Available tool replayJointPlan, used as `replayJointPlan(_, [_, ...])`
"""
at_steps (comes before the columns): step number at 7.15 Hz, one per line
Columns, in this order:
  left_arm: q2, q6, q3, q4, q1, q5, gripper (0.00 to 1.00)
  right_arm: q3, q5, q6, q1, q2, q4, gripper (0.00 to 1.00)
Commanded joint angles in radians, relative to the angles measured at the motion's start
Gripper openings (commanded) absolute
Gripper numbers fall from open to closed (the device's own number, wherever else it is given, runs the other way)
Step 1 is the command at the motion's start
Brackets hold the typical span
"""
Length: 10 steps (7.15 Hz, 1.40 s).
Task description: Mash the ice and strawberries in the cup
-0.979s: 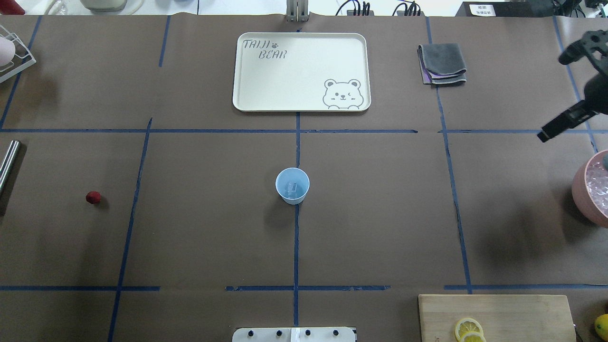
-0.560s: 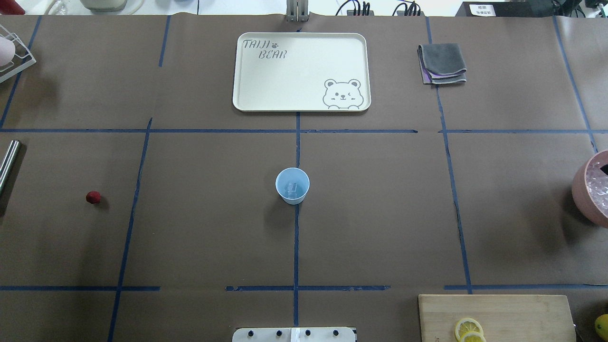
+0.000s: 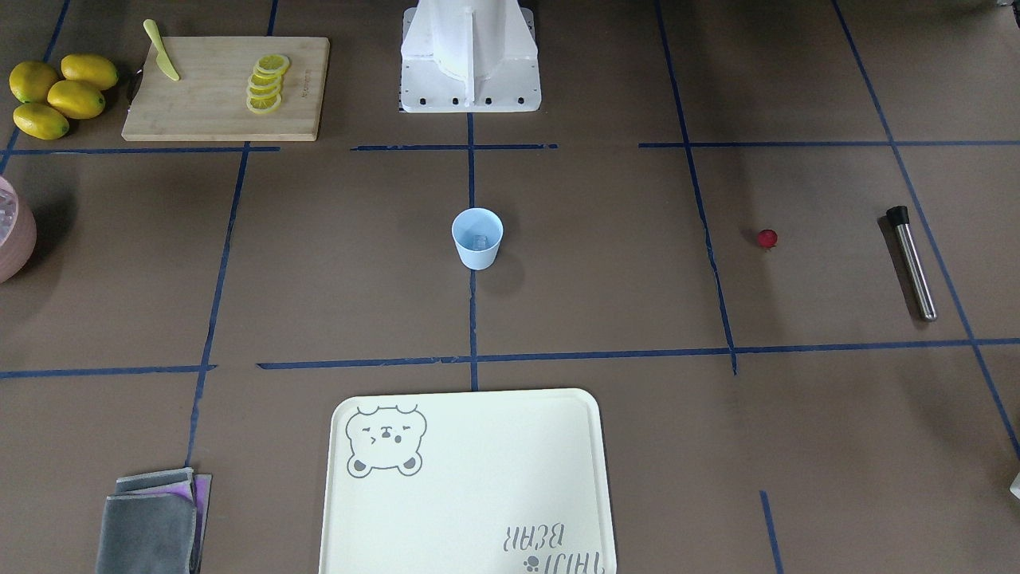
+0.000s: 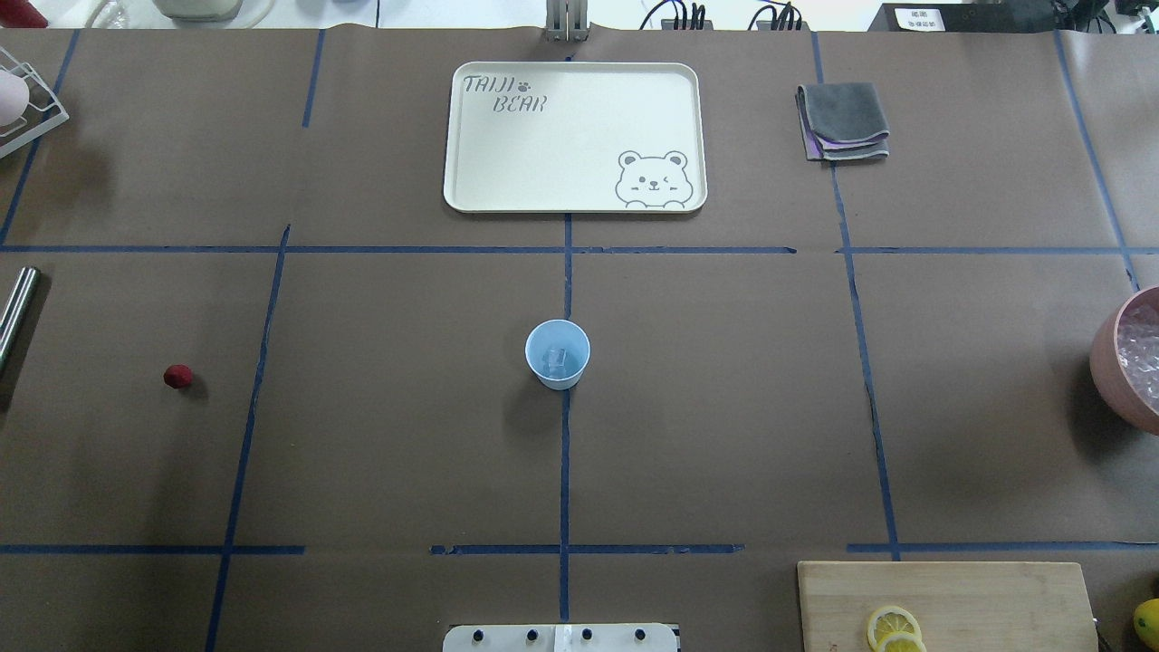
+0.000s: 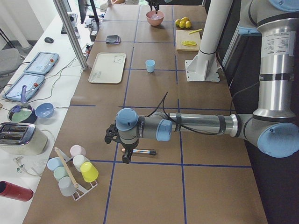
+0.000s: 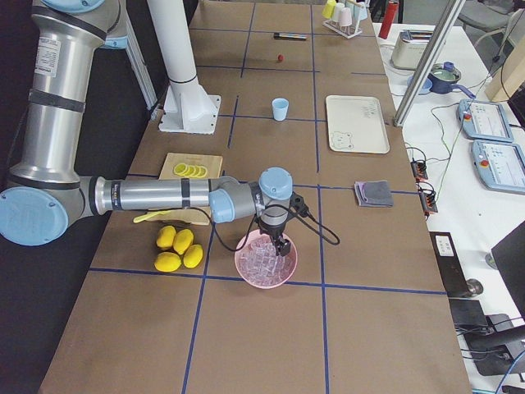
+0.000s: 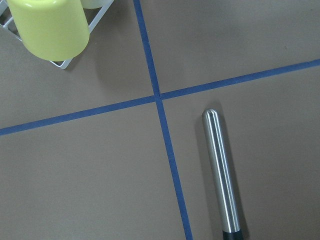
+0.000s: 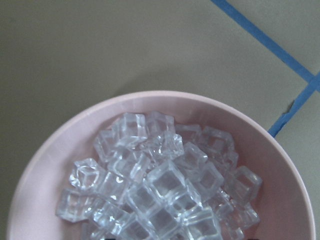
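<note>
Right gripper (image 6: 281,245): formerly recorded at overhead view's right edge, since removed from that view; dark tip inside pink bowl (image 4: 1106,358) no longer seen.

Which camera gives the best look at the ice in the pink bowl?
The right wrist view: the ice cubes show up close, each distinct, heaped in the pink bowl. Exterior right shows the whole bowl, but small. Overhead and front-facing catch only its cropped edge; exterior left shows it tiny and far.

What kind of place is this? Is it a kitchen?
Probably a robot lab set up like a kitchen: a big robot arm reaches over a table gridded with blue tape, control tablets sit beside it, and lemons wait on the table.
</note>
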Motion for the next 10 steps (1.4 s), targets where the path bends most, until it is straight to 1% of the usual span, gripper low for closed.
replayJointPlan(1, [0.001, 0.0, 0.0, 0.0, 0.0, -0.002, 1.0, -0.014, 0.005, 0.007, 0.001, -0.01, 0.028, 0.87])
replayJointPlan(5, [0.001, 0.0, 0.0, 0.002, 0.0, 0.0, 1.0, -0.025, -0.015, 0.003, 0.001, -0.016, 0.019, 0.81])
replayJointPlan(6, [0.001, 0.0, 0.0, 0.002, 0.0, 0.0, 1.0, -0.025, -0.015, 0.004, 0.001, -0.013, 0.017, 0.77])
replayJointPlan(7, [0.001, 0.0, 0.0, 0.002, 0.0, -0.002, 1.0, -0.025, -0.015, 0.004, -0.001, -0.01, 0.016, 0.69])
replayJointPlan(8, [0.001, 0.0, 0.0, 0.002, 0.0, 0.0, 1.0, -0.025, -0.018, 0.004, -0.001, -0.005, 0.006, 0.5])
replayJointPlan(9, [0.001, 0.0, 0.0, 0.0, 0.0, -0.002, 1.0, -0.025, -0.021, 0.004, -0.002, 0.001, -0.013, 0.42])
replayJointPlan(10, [0.001, 0.002, 0.0, 0.0, 0.0, 0.0, 1.0, -0.025, -0.029, 0.004, -0.002, -0.002, -0.015, 0.43])
